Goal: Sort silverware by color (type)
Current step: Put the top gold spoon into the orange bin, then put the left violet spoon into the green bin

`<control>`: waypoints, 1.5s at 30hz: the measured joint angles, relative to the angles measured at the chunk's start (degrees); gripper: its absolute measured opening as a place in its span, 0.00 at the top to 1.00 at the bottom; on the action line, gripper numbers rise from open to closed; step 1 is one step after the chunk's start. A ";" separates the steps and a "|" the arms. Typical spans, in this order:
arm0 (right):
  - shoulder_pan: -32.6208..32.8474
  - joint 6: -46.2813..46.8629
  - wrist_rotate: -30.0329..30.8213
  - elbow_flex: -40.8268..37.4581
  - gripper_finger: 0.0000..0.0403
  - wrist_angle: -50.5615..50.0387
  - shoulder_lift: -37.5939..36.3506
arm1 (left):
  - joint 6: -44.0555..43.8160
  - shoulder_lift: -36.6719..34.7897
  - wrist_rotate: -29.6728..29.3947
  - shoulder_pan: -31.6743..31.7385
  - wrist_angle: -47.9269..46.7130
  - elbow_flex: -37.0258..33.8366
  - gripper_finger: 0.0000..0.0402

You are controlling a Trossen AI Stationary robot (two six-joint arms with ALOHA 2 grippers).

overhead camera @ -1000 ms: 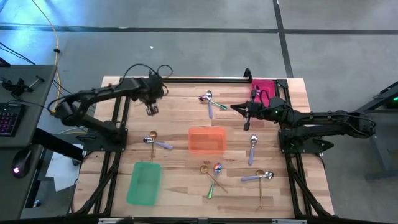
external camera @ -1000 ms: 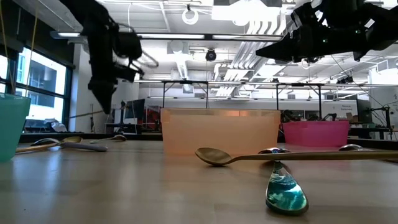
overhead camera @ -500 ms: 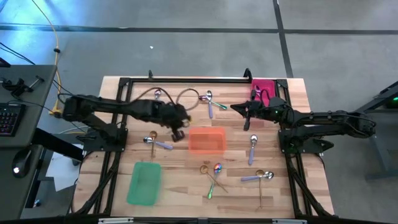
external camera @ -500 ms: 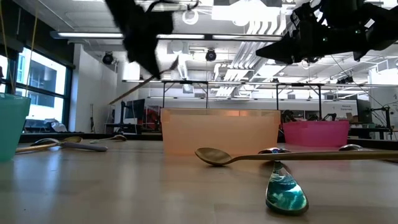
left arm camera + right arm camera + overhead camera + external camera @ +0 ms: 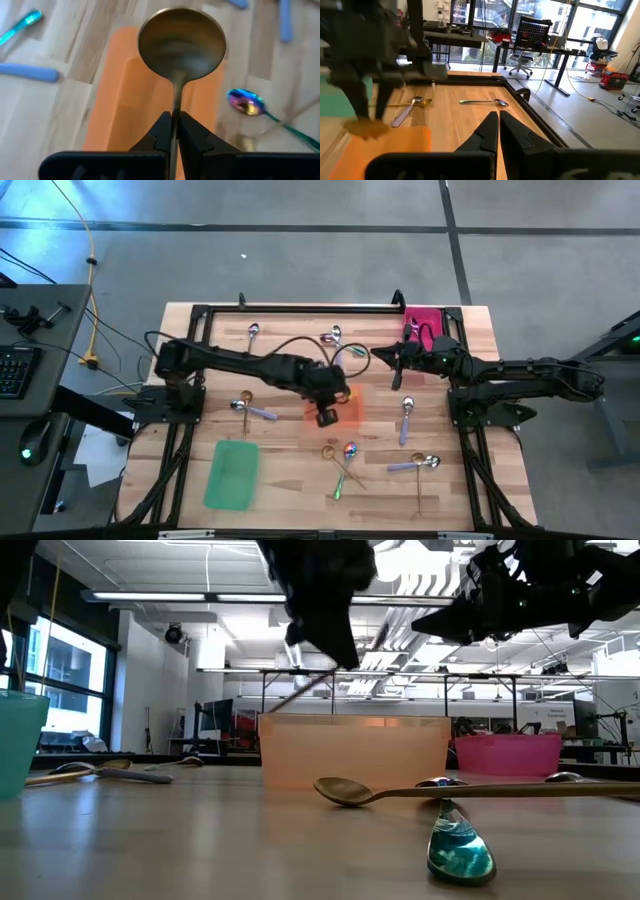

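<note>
My left gripper (image 5: 325, 416) hangs over the orange tray (image 5: 350, 408), shut on a gold spoon whose bowl (image 5: 181, 47) faces the wrist camera. In the low view it (image 5: 320, 610) is high above the tray (image 5: 355, 750). My right gripper (image 5: 393, 361) waits shut in the air near the pink tray (image 5: 425, 320). Loose silverware lies flat on the wood: a silver spoon (image 5: 253, 330), a purple-handled spoon and a green-handled one (image 5: 338, 342), a gold and a purple one (image 5: 250, 408), a gold spoon (image 5: 400, 790) resting across a rainbow spoon (image 5: 460, 850). My left gripper pinches the gold spoon's handle (image 5: 176, 105) just behind the bowl, between its two fingers (image 5: 160, 132). The handle runs back along the fingers and the bowl sticks out past their tips. The spoon is lifted clear, above the orange tray.
A green tray (image 5: 232, 473) sits near the table's near-left corner. More purple-handled spoons (image 5: 406, 420) (image 5: 415, 465) and a gold handle (image 5: 420, 492) lie on the right half. A black frame rail (image 5: 300, 308) runs along the far edge.
My left arm has swung from the table's far-left part toward the right and the near edge, ending above the orange tray. The gold spoon has travelled with it, clear of the table. The silver spoon near the far-left has come into view from under the arm.
</note>
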 joint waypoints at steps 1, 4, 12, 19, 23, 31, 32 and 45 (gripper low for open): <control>0.00 0.02 0.00 0.00 1.00 -0.15 0.00 | -0.22 0.99 0.72 0.38 0.40 0.24 0.99; 0.02 0.03 -0.02 -0.04 1.00 -1.02 0.00 | -0.61 3.27 1.49 1.43 0.32 0.39 0.99; 0.02 0.03 -0.05 -0.04 1.00 -1.49 0.00 | -1.00 5.78 2.97 3.64 0.39 0.39 0.99; 0.02 1.09 -0.31 -0.06 1.00 -1.73 0.00 | -0.54 5.69 3.08 4.01 2.43 0.39 0.93; 0.02 1.37 -0.27 -0.07 1.00 -2.50 0.00 | -0.07 5.69 3.15 4.03 3.47 0.39 0.89; 0.07 1.51 -0.24 -0.09 1.00 -3.53 0.00 | 7.29 5.69 1.11 2.64 3.82 0.39 0.90; 0.07 1.48 -0.24 -0.09 1.00 -3.90 0.00 | 8.70 5.69 0.55 2.10 3.83 0.39 0.92; 0.07 1.41 -0.17 -0.11 1.00 -5.73 0.00 | 12.88 -8.12 1.54 -4.80 16.49 -16.29 1.00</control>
